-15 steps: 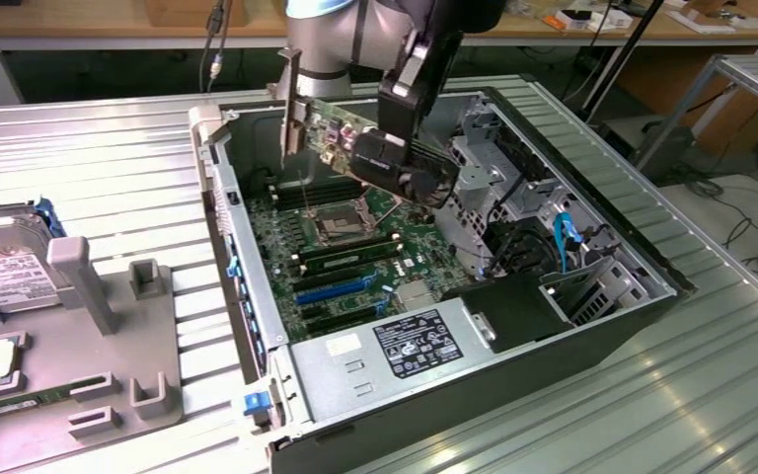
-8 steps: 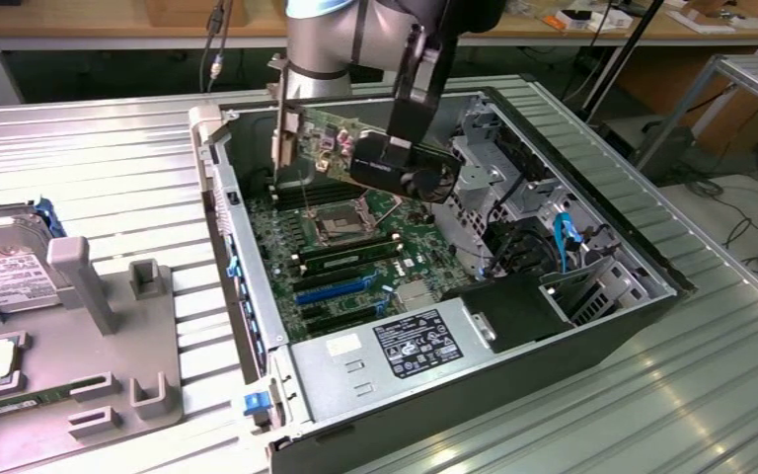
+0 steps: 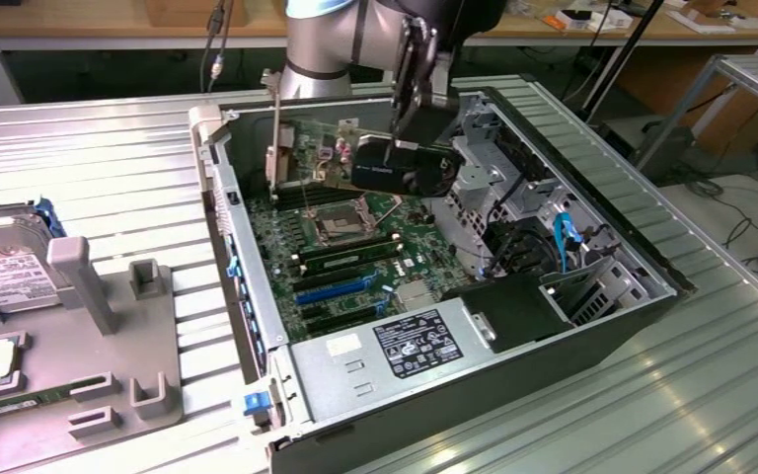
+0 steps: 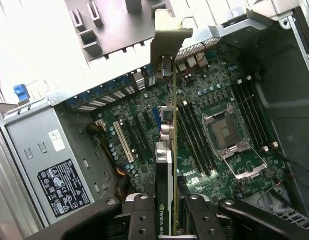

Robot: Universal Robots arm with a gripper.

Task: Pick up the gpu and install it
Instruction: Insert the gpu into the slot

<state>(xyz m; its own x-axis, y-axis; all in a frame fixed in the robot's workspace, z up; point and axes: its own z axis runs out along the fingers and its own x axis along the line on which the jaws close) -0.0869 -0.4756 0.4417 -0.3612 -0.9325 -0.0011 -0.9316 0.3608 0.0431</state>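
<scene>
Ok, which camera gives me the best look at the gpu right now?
The exterior view. The wrist view shows the gpu edge-on along its length, clamped in the end effector above the motherboard, with its silver bracket at the far end. The exterior view shows the bracket upright inside the case; the black cooler and green board are easy to make out too.
</scene>
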